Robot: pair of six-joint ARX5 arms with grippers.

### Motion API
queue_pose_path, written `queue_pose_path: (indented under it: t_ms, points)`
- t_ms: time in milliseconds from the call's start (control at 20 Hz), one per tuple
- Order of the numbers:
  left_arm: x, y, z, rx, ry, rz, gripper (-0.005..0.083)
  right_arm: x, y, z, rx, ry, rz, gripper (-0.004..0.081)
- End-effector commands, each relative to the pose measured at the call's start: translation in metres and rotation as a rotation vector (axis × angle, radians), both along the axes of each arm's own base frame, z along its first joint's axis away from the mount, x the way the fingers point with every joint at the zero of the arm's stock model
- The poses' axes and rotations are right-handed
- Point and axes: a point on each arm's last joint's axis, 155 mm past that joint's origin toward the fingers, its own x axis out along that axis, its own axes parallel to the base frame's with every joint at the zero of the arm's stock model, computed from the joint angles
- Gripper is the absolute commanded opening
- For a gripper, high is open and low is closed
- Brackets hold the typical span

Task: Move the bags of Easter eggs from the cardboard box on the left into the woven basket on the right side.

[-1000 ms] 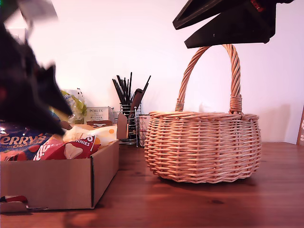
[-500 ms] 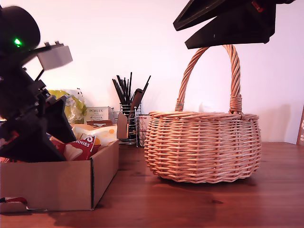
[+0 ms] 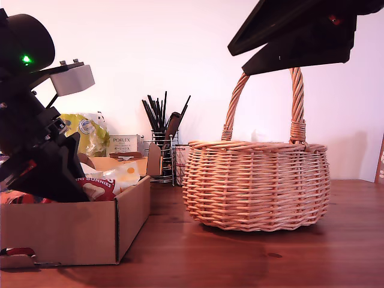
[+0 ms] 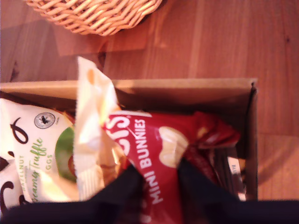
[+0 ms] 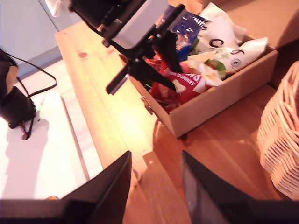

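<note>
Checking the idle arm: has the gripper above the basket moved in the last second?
Yes. My second gripper has drifted slightly toward the exterior view's right and tilted, judged against the basket handle, which it now covers at the top.

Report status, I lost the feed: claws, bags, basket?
First claw down in cardboard box, astride red bag. Second claw open, empty, above woven basket. Nothing blocking.

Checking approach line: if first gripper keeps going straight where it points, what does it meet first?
Most likely the red Mini Bunnies bag in the cardboard box; my first gripper has its fingers either side of it.
</note>
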Motion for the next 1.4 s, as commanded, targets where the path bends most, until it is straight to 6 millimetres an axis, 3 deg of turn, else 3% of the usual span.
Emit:
queue_pose_path:
  t_ms: [0,150,350,650,800,1000,1150,1350]
  points:
    - [-0.007,0.002,-0.013,0.015,0.035,-0.002,-0.0002,0.0,0.001,0.005,0.007,-0.013,0.006,0.0305]
    - [-0.001,-0.001,-0.002,0.008,0.018,-0.004,-0.0002,0.001,0.001,0.004,0.003,-0.014,-0.001,0.0305]
    - [0.012,-0.006,0.035,-0.012,-0.057,0.001,-0.0002,0.003,-0.003,-0.001,-0.019,-0.01,-0.024,0.0305]
    - [0.011,-0.016,0.096,-0.072,-0.164,-0.019,-0.0008,0.004,-0.009,-0.01,-0.057,0.01,-0.048,0.0305]
    - [0.009,-0.041,0.141,-0.232,-0.219,-0.048,-0.0017,0.001,-0.014,-0.018,-0.09,0.036,-0.058,0.0303]
    - [0.008,-0.079,0.169,-0.397,-0.251,-0.11,-0.0019,-0.007,-0.023,-0.03,-0.136,0.085,-0.059,0.025]
    - [0.016,-0.108,0.179,-0.485,-0.297,-0.146,-0.0019,-0.012,-0.027,-0.032,-0.148,0.098,-0.06,0.0242]
    - [0.03,-0.147,0.174,-0.56,-0.379,-0.207,-0.0019,-0.014,-0.029,-0.025,-0.131,0.083,-0.062,0.0242]
